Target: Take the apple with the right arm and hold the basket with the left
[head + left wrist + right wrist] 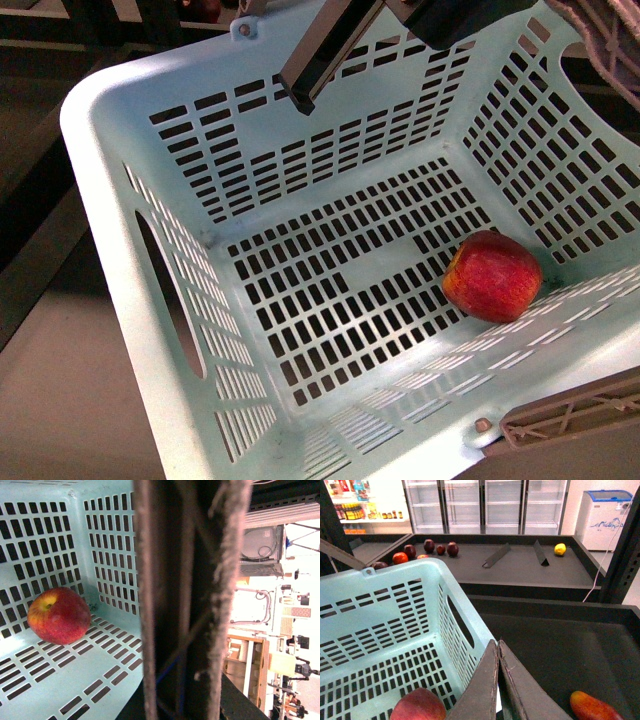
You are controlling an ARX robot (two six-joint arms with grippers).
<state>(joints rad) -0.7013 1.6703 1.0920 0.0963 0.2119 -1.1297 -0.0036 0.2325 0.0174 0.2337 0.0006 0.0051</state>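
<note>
Apple [492, 276] beside basket [100, 130] wall; right tool [497, 647] above rim

Looks like a shop, prob. a small grocery: a row of glass-door fridges [485, 505] along the back wall, a chest freezer [610, 512] off to one side, and stocked shelves [350, 510] w/ bottles [351, 513]. Dark produce trays [530, 572] carry loose fruit [429, 545] btwn dividers [496, 556], & a plastic shopping-type basket [385, 595] stands in front.
</note>
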